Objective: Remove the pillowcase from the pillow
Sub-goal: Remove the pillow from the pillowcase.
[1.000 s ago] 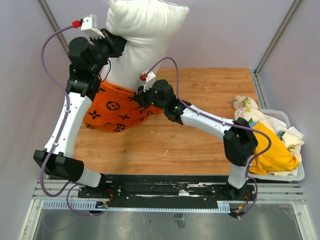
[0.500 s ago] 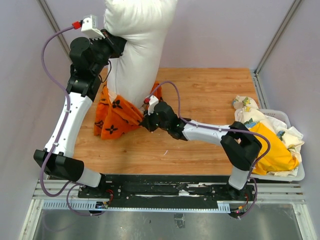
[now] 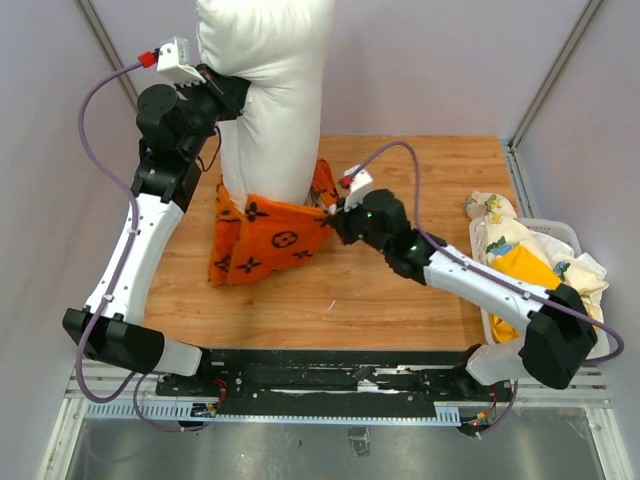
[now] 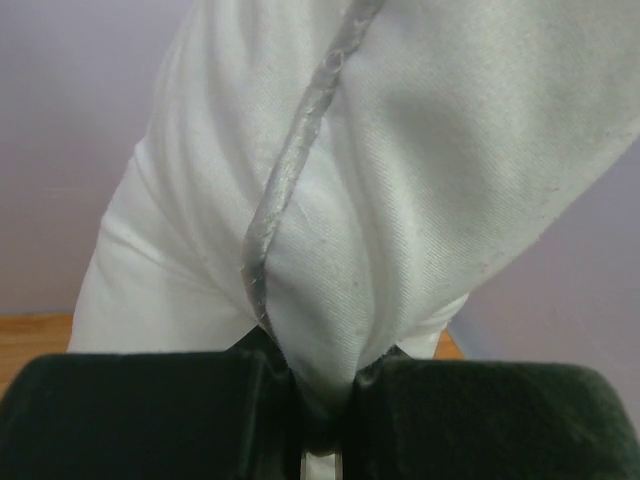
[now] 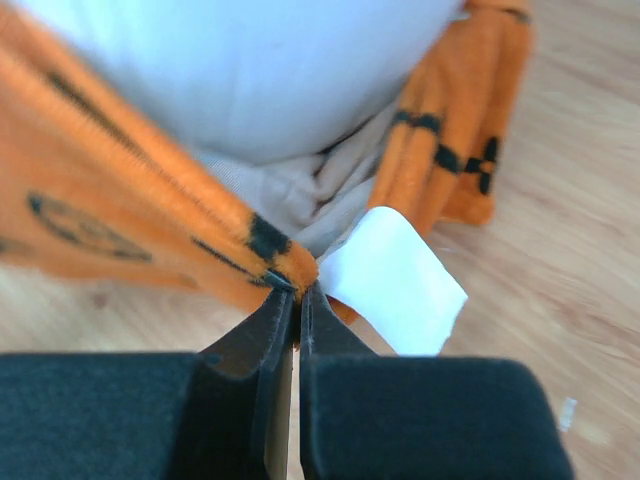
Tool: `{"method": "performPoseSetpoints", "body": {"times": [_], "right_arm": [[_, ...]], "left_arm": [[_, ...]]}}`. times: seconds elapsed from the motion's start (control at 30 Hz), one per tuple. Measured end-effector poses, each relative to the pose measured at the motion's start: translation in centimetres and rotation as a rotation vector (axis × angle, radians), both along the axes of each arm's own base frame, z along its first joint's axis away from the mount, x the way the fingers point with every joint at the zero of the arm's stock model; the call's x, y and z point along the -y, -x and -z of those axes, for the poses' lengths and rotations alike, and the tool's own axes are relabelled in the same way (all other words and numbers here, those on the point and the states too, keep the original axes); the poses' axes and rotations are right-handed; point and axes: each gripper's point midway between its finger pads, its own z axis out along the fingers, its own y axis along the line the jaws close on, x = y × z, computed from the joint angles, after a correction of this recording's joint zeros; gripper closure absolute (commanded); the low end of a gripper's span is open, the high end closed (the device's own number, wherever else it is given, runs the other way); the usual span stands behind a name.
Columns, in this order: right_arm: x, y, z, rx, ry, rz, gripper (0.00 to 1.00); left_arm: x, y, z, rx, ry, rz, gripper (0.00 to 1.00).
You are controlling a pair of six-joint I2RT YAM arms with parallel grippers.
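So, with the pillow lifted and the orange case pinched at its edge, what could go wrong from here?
The right gripper pinches only a thin hem of the pillowcase, so the cloth may slip out under a pull. The left gripper holds just a small fold of the pillow, which might slide free and drop. The pillowcase wraps the pillow's lower end, so pulling could drag both together.

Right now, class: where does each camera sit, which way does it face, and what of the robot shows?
Top external: above and behind the bases, looking down at the table; both arms show.
Left wrist: on the left arm, facing the pillow pinched in the left tool.
Right wrist: on the right arm, facing the pillowcase hem pinched in the right tool.
Shared: all three show the pillow.
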Motion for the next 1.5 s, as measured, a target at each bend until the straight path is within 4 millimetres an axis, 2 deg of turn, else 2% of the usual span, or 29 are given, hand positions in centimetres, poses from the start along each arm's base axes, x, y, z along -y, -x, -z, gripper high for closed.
{"method": "performPoseSetpoints", "body": {"times": [0.1, 0.17, 0.23, 0.33, 0.43, 0.6, 0.7, 0.77, 0.87, 0.9, 0.97, 1.03, 1.1, 1.17, 1.33, 1.4, 1.5], "right_arm": [[4.6, -2.8, -1.4, -0.013, -0.043, 0.105, 0.99], [8.9, -5.2, -1.7, -0.041, -0.081, 0.217, 0.99], [12.5, -6.9, -1.8, -0.068, -0.121, 0.320, 0.99], [16.0, -7.9, -2.5, -0.090, -0.178, 0.419, 0.99], [17.3, -7.9, -4.0, -0.085, -0.217, 0.453, 0.99], [17.3, -7.5, -7.1, -0.048, -0.241, 0.445, 0.99], [17.3, -7.5, -7.4, -0.049, -0.236, 0.445, 0.96], [17.3, -7.7, -6.4, -0.078, -0.220, 0.448, 0.82], [16.9, -7.9, -4.3, -0.140, -0.202, 0.451, 0.41], [16.9, -7.8, -3.9, -0.152, -0.202, 0.450, 0.31], [16.8, -7.6, -3.6, -0.167, -0.201, 0.449, 0.18], [16.6, -7.2, -4.0, -0.161, -0.202, 0.440, 0.11], [16.0, -6.6, -4.7, -0.142, -0.197, 0.429, 0.08], [14.6, -5.6, -6.0, -0.112, -0.185, 0.391, 0.06], [9.1, -2.2, -10.3, -0.006, -0.186, 0.239, 0.05], [7.1, -0.7, -11.3, 0.020, -0.183, 0.185, 0.05], [3.9, 1.3, -11.7, 0.052, -0.152, 0.118, 0.08]], "left_arm": [[0.0, 0.0, -0.2, 0.006, 0.002, -0.004, 1.00], [0.0, 0.0, -0.1, 0.003, 0.002, -0.005, 1.00], [0.0, -0.1, 0.2, -0.002, 0.004, -0.006, 1.00], [0.1, -0.2, 0.8, -0.019, 0.012, -0.003, 1.00], [0.4, -0.4, 1.9, -0.045, 0.019, 0.002, 1.00], [0.4, -0.8, 2.5, -0.037, 0.037, 0.002, 1.00], [0.6, -0.9, 2.9, -0.028, 0.044, 0.007, 1.00], [0.7, -1.0, 3.2, -0.022, 0.048, 0.013, 1.00], [0.9, -0.9, 3.2, -0.017, 0.049, 0.029, 1.00], [1.0, -0.9, 3.2, -0.017, 0.049, 0.033, 1.00], [1.1, -0.8, 3.0, -0.007, 0.048, 0.044, 1.00], [1.2, -0.8, 2.8, 0.001, 0.048, 0.050, 1.00], [1.3, -0.7, 2.7, 0.006, 0.047, 0.055, 1.00], [1.3, -0.7, 2.7, 0.007, 0.046, 0.056, 1.00], [1.5, -0.6, 2.7, 0.011, 0.036, 0.057, 1.00], [1.7, -0.5, 2.6, 0.012, 0.035, 0.057, 1.00], [2.0, -0.5, 2.6, 0.014, 0.030, 0.059, 1.00]]}}
